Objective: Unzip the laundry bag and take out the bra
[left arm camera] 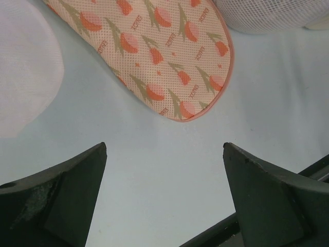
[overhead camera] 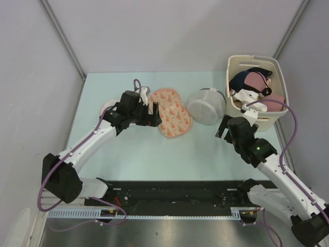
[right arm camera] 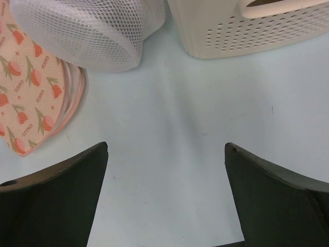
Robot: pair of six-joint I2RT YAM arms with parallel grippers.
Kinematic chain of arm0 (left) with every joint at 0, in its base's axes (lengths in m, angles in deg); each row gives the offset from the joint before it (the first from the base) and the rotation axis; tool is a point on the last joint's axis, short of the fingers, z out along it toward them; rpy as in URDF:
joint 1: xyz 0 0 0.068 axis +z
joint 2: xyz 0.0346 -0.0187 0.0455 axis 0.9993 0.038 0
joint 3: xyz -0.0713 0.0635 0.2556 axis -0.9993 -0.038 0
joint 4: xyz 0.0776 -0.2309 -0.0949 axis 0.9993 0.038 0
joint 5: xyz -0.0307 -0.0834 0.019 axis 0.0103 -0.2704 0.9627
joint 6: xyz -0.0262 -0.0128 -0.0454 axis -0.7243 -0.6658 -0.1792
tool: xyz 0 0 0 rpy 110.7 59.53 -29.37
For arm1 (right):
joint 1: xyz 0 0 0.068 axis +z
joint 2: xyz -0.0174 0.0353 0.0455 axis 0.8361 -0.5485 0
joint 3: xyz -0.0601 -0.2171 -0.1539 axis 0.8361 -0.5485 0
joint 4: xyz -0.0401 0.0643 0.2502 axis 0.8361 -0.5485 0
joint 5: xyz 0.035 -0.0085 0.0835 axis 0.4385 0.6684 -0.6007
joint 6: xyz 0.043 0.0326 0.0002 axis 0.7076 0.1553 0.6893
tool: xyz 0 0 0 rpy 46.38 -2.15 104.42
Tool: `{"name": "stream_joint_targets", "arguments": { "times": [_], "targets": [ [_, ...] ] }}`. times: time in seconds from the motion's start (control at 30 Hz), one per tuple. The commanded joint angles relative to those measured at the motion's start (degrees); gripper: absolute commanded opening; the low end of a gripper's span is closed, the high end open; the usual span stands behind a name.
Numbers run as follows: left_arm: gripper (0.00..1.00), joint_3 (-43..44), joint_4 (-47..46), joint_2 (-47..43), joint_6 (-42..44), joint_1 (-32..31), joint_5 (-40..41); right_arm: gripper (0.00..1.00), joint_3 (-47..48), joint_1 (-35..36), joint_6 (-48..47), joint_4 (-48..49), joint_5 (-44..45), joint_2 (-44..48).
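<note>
A flat peach mesh laundry bag (overhead camera: 172, 112) with a tulip print lies mid-table; it also shows in the left wrist view (left arm camera: 154, 46) and the right wrist view (right arm camera: 31, 98). A round white mesh laundry bag (overhead camera: 206, 105) lies to its right, also in the right wrist view (right arm camera: 87, 31). Both look closed, and I cannot see what is inside either. My left gripper (overhead camera: 153, 116) is open and empty, well above the table at the peach bag's left edge (left arm camera: 164, 146). My right gripper (overhead camera: 222, 128) is open and empty, just right of the white bag (right arm camera: 165, 146).
A cream perforated basket (overhead camera: 275, 117) at the back right holds several dark and pink bras (overhead camera: 252, 82); its wall shows in the right wrist view (right arm camera: 247, 31). Another white mesh piece (left arm camera: 23, 77) lies left of the peach bag. A black rail (overhead camera: 175, 193) runs along the near edge.
</note>
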Motion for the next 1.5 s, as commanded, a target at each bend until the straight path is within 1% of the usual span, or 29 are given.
{"name": "stream_joint_targets", "arguments": {
  "times": [0.0,0.23,0.53,0.6,0.67,0.7,0.73,0.77,0.83,0.93,1.0,1.13,1.2,1.23,1.3,1.33,1.4,1.47],
  "targets": [
    [1.00,0.85,-1.76,-0.02,-0.24,-0.16,-0.50,1.00,-0.40,0.30,-0.79,1.76,0.15,0.64],
    [1.00,0.15,-3.16,0.32,-0.51,-0.25,-3.40,1.00,-0.32,0.39,-0.44,1.41,-0.29,0.90],
    [1.00,2.43,-2.72,2.17,0.02,-0.34,-3.93,1.00,-0.32,0.57,0.08,0.62,-0.46,2.22],
    [1.00,3.48,-3.33,3.31,-0.33,-1.39,-3.23,1.00,-0.40,0.57,0.00,0.70,-0.46,2.22],
    [1.00,6.20,-5.00,7.60,-2.70,-2.71,-4.45,1.00,-0.40,0.57,0.61,0.36,-0.11,2.31],
    [1.00,7.69,-5.79,9.80,-3.49,-4.71,-5.24,1.00,-0.40,0.57,0.70,0.09,0.32,2.22],
    [1.00,9.88,-4.84,15.04,-3.93,-5.95,-4.90,1.00,-0.32,0.57,0.61,0.09,1.02,2.13],
    [1.00,14.60,-4.05,17.09,-4.54,-7.01,-4.81,1.00,-0.23,0.57,0.26,0.35,1.03,2.13],
    [1.00,18.24,-3.51,20.44,-5.16,-9.74,-4.29,1.00,0.12,0.57,0.43,-0.17,0.51,2.92],
    [1.00,24.55,-3.60,24.57,-7.53,-10.89,-4.81,1.00,0.21,0.57,0.96,-1.92,0.59,4.76],
    [1.00,26.94,-3.60,27.56,-8.68,-11.24,-5.60,1.00,0.21,0.57,1.49,-3.50,1.29,5.29],
    [1.00,35.28,-1.50,33.62,-12.27,-12.90,-5.17,1.00,0.21,0.57,2.11,-5.01,3.49,6.26],
    [1.00,37.14,-1.05,36.52,-14.30,-13.61,-4.64,1.00,0.21,0.48,2.11,-5.27,3.84,6.96],
    [1.00,38.11,-1.40,37.23,-17.53,-13.70,-4.72,1.00,0.21,0.48,2.37,-5.36,3.93,7.05],
    [1.00,38.03,-4.29,38.55,-20.71,-13.79,-5.33,1.00,0.12,0.48,2.81,-5.53,3.84,7.49],
    [1.00,38.38,-4.74,39.78,-24.03,-13.79,-4.73,1.00,0.12,0.48,2.90,-5.36,3.49,7.49],
    [1.00,39.16,-6.05,41.45,-26.86,-13.79,-4.29,1.00,0.21,0.57,2.63,-5.10,3.14,7.06],
    [1.00,41.80,-6.50,44.09,-30.47,-13.88,-4.11,1.00,0.12,0.57,2.72,-4.92,2.35,6.96]
  ]
}}
